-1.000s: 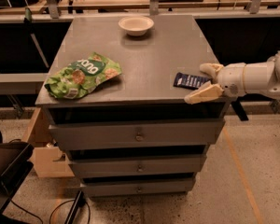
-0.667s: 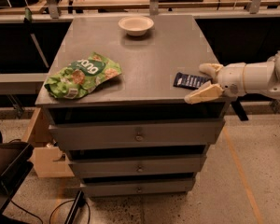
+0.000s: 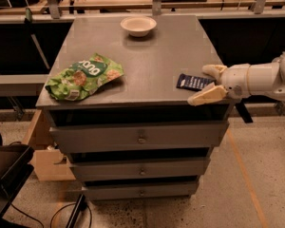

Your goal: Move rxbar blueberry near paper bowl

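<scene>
Bracketing the rxbar blueberry (image 3: 193, 81) on the cabinet top (image 3: 156, 56), right edge, the gripper (image 3: 210, 83) sits jaws apart, unclamped. Bar is likely light, flat, slick, so you pinch across its width.

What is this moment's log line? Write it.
gripper: open, table right edge | rxbar blueberry: flat between its jaws | paper bowl: back edge, apart

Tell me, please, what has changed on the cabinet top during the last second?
Nothing visibly changed. The tool is at the right front edge of the cabinet top, open, with one finger on each side of the rxbar blueberry, as before. The paper bowl at the back and the green chip bag on the left lie where they were.
</scene>
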Action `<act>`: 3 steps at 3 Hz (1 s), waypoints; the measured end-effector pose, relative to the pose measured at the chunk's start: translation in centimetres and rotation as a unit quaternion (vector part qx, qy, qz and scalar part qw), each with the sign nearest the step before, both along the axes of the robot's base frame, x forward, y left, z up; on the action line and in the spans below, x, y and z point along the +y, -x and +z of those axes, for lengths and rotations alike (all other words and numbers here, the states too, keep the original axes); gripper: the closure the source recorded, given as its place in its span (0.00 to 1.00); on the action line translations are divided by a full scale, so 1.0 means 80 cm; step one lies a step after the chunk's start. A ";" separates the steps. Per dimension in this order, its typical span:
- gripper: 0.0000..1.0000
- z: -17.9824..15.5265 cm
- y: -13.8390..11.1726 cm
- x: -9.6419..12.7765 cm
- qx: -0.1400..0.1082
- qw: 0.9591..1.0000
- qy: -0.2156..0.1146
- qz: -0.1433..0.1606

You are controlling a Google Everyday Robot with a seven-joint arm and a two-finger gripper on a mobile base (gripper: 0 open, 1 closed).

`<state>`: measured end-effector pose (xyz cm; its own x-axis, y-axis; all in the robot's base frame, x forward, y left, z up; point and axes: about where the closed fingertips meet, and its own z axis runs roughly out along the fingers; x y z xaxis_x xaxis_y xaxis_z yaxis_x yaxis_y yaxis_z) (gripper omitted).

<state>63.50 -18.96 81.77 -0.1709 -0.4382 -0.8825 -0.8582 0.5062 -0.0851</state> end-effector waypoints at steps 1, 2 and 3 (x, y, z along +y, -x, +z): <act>0.00 0.001 0.000 0.001 0.000 1.000 0.000 0.000; 0.00 0.015 0.002 0.011 -0.002 1.000 0.008 0.009; 0.00 0.018 -0.001 0.014 0.003 1.000 0.010 -0.001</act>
<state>63.59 -17.88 83.21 -0.1766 -0.4551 -0.8727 -0.8579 0.5059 -0.0902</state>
